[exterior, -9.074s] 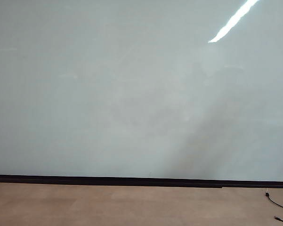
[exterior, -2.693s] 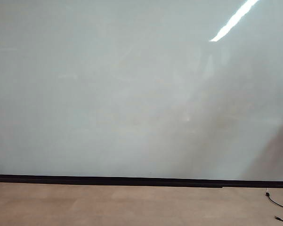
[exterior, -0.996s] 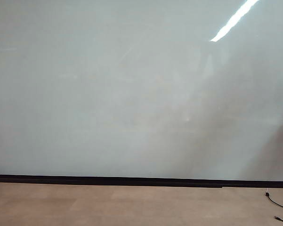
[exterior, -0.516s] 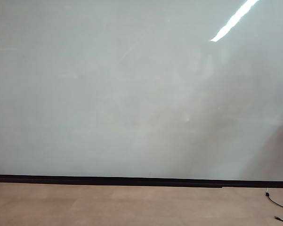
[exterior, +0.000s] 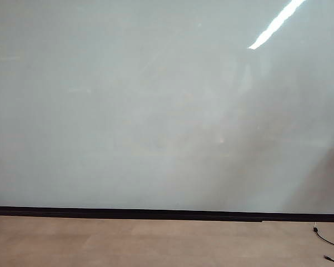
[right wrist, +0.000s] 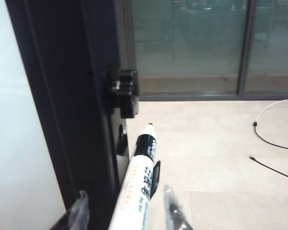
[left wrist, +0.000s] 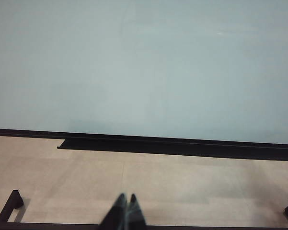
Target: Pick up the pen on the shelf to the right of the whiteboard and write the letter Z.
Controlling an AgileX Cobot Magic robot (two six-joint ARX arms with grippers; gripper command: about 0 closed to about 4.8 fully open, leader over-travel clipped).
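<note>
Right hand point(right wrist: 127, 211): translucent fingers flank the slim white pen point(right wrist: 136, 189); grip cannot be told. Left hand point(left wrist: 123, 213) pressed together facing the glossy whiteboard point(left wrist: 144, 67).

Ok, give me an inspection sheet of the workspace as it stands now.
Surface: large glossy pale grey-white whiteboard, blank; no letter Z seen.
Job's things: slim white marker pen with black tip, beside the board's black frame.
Clutter: nothing seen.
Grippers: right gripper straddles the pen, fingers apart, no contact visible. Left gripper over the tan floor, fingers together, empty.
Cables: black cable and white cable on the floor.
Surroundings: glass doors.
</note>
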